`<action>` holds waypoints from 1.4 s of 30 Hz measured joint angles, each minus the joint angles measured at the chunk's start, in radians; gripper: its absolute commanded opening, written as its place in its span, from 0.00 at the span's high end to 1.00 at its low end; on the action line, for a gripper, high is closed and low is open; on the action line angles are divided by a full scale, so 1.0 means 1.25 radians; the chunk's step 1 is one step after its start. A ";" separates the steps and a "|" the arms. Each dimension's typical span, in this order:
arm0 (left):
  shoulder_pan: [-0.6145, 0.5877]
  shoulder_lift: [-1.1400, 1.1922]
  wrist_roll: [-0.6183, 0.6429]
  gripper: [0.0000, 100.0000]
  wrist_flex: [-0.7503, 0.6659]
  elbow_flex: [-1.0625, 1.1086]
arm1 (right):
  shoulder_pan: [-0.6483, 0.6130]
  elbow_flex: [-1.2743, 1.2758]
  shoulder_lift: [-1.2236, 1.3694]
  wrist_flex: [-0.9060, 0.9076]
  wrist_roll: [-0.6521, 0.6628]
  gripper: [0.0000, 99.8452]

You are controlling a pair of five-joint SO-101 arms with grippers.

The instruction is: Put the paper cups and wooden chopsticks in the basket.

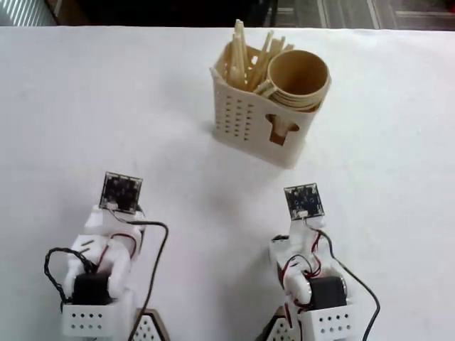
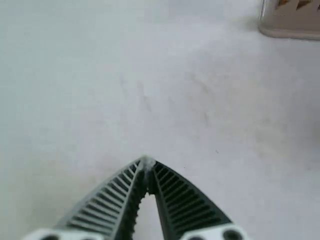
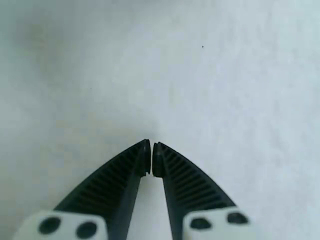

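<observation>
A white perforated basket [image 1: 245, 121] stands at the far middle of the table. Tan paper cups [image 1: 298, 77] are nested inside its right half, and several wooden chopsticks [image 1: 245, 53] stand upright in its left half. A corner of the basket [image 2: 292, 20] appears in the left wrist view. My left gripper [image 2: 147, 164] is shut with nothing in it, over bare table near the front left. My right gripper [image 3: 151, 150] is shut and empty too, over bare table near the front right. Both arms [image 1: 106, 241] [image 1: 306, 263] rest folded back near the front edge.
The white table [image 1: 106, 106] stretches around the basket with open room on both sides. Cables [image 1: 153, 263] trail from the arms at the front. A dark floor lies beyond the far edge.
</observation>
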 measured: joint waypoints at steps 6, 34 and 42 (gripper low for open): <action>0.000 0.000 0.000 0.97 0.117 0.000 | 0.000 0.000 0.000 0.000 0.000 0.98; 0.000 0.000 0.000 0.97 0.216 0.000 | 0.000 0.000 0.000 0.000 0.000 0.98; 0.000 0.000 0.000 0.97 0.216 0.000 | 0.000 0.000 0.000 0.000 0.000 0.98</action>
